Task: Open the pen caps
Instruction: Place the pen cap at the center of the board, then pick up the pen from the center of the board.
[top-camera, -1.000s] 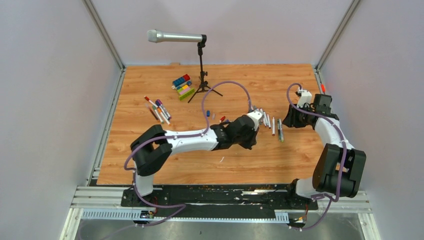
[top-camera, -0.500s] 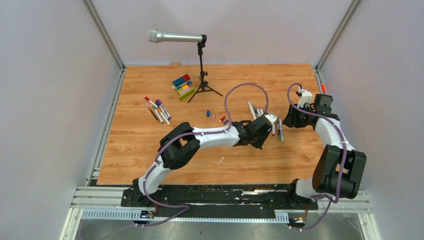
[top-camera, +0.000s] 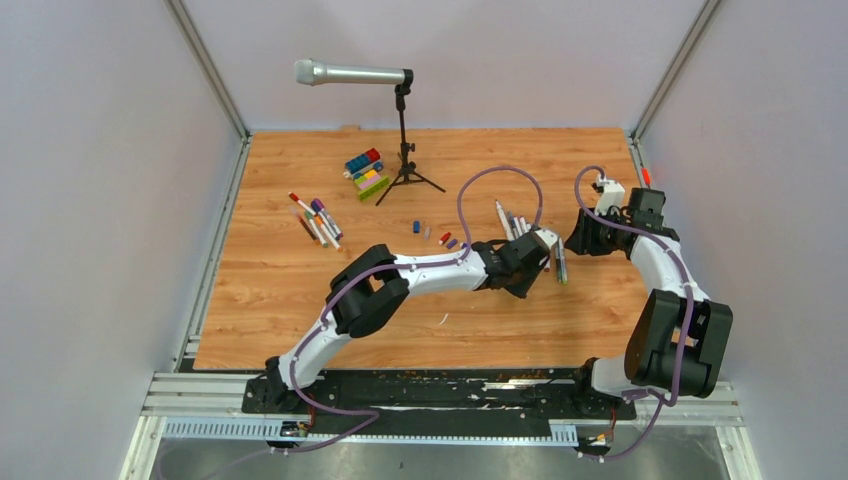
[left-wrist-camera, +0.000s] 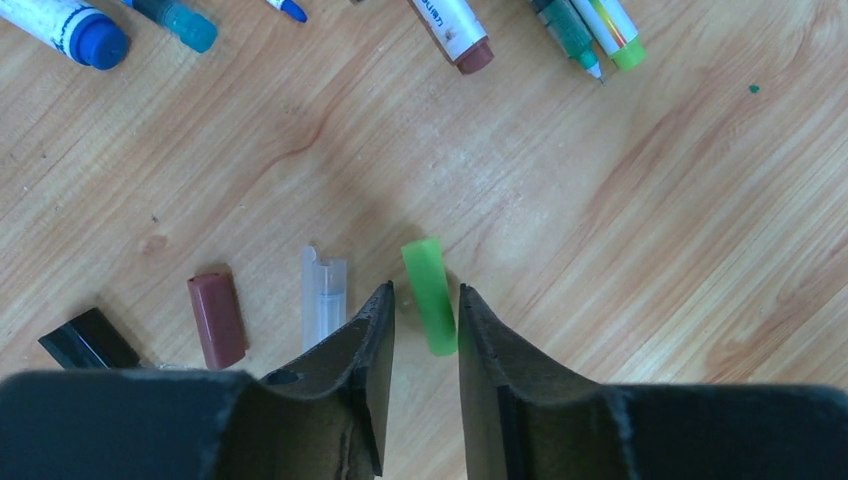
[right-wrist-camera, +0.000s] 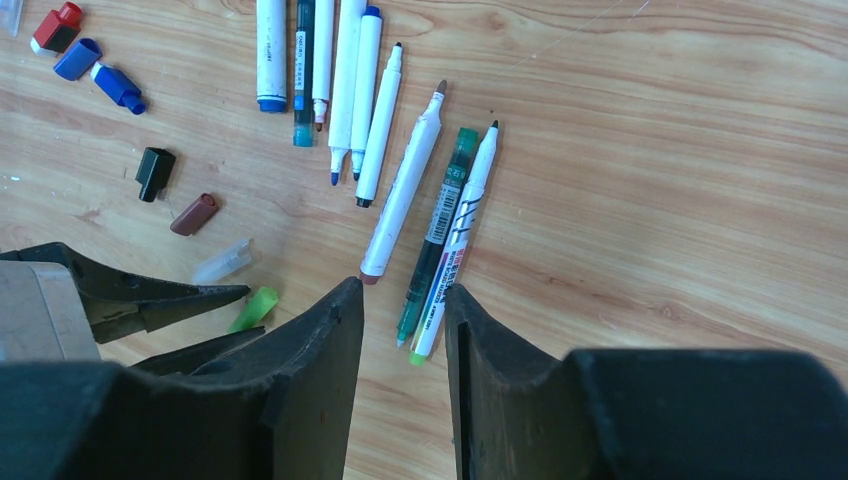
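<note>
A green pen cap (left-wrist-camera: 432, 300) lies flat on the wood between the tips of my left gripper (left-wrist-camera: 425, 287), which is open; neither finger presses it. Left of it lie a clear cap (left-wrist-camera: 324, 297), a brown cap (left-wrist-camera: 216, 320) and a black cap (left-wrist-camera: 88, 340). My right gripper (right-wrist-camera: 401, 285) hangs open and empty over a fan of uncapped pens (right-wrist-camera: 405, 190). That view also shows the green cap (right-wrist-camera: 254, 307) between the left fingers (right-wrist-camera: 150, 295). In the top view the left gripper (top-camera: 538, 262) and right gripper (top-camera: 574, 242) flank these pens (top-camera: 548, 250). More pens (top-camera: 318, 220) with coloured ends lie far left.
A microphone (top-camera: 350, 73) on a black stand (top-camera: 405, 150) stands at the back, with toy blocks (top-camera: 365, 172) beside it. Red and blue loose caps (right-wrist-camera: 78, 58) lie left of the pen row. Grey walls close in the table's left and right edges.
My left arm came down near the pen row and its jaws parted, leaving the green cap on the table. The right arm has not moved.
</note>
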